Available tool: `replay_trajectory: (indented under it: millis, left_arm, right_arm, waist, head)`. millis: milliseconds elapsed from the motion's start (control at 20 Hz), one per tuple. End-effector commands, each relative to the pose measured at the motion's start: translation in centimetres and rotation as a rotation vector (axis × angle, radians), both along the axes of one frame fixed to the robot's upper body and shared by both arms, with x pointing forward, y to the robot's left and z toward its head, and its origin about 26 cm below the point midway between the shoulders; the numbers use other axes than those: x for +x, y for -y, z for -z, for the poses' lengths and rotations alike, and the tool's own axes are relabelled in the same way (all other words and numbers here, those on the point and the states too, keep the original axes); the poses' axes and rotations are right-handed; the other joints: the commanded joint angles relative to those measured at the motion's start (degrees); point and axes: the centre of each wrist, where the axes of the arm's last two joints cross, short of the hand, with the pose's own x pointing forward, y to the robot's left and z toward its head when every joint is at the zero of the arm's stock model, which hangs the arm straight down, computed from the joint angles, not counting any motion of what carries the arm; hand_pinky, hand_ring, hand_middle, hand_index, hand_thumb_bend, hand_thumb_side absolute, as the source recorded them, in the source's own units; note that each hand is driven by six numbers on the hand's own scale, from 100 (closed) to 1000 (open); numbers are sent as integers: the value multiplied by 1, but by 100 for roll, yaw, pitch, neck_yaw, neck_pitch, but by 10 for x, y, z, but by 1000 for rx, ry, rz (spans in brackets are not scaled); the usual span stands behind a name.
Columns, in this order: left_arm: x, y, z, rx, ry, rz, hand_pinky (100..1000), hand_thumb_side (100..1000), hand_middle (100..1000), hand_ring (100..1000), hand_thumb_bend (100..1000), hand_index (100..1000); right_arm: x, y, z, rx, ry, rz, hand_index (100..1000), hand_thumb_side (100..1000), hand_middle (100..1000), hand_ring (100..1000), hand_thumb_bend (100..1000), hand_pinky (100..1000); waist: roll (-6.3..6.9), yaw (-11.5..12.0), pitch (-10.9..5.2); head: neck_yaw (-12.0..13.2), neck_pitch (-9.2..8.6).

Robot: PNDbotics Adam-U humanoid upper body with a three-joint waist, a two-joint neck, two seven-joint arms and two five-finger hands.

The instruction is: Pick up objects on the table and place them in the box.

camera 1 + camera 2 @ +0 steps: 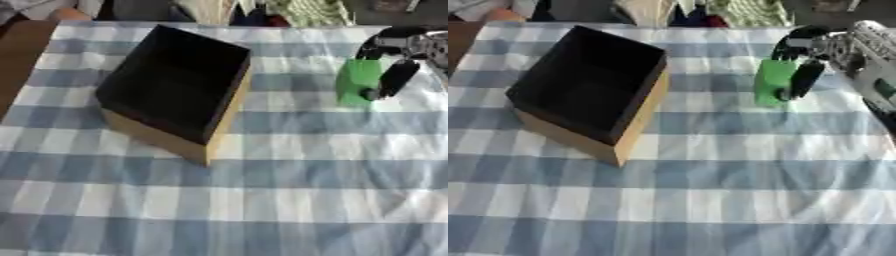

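Object: a bright green, blocky upright object [357, 82] stands on the blue-and-white checked tablecloth [289, 200], toward the right and far side, well apart from the box.
Right hand: the black-and-silver right hand [391, 75] comes in from the upper right, a dark finger and thumb curled round the green object's right side and clamped on it.
Box: an open rectangular box, black inside with tan wooden-looking walls [179, 95], sits left of centre, turned askew to the cloth's checks; nothing shows inside it.
Step in hand: judged from this, the pick; the carry to the box is not yet done.
Doing it well: lift straight up until the base clears the cloth, keep the object upright, travel left, and lower over the dark opening rather than its near tan rim.
Hard to make out: what the green object is, and whether its base rests on the cloth.
Left hand: shows in neither view.
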Motion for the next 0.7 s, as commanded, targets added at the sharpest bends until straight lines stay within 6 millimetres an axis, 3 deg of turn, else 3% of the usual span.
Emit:
replay_trajectory:
  millis: [50,400,700]
  left_arm:
    - [-2,-2,-9,15,31,-10,649,443,609,719,186,755]
    - [-2,-2,-9,18,33,-11,648,442,608,719,186,754]
    - [-2,-1,-9,18,31,-4,648,443,608,718,185,754]
  right_arm:
    - [-14,-5,-32,8,92,-24,548,100,482,862,100,897]
    - [-35,-50,-76,33,215,-143,572,100,500,842,100,867]
    - [-30,-91,-92,39,232,-240,581,100,507,802,100,840]
  waist:
    - [-3,-14,-165]
    - [-23,-57,-211]
    - [-17,-35,-229]
  head:
    - [8,-48]
    - [-36,-21]
    - [-102,-4]
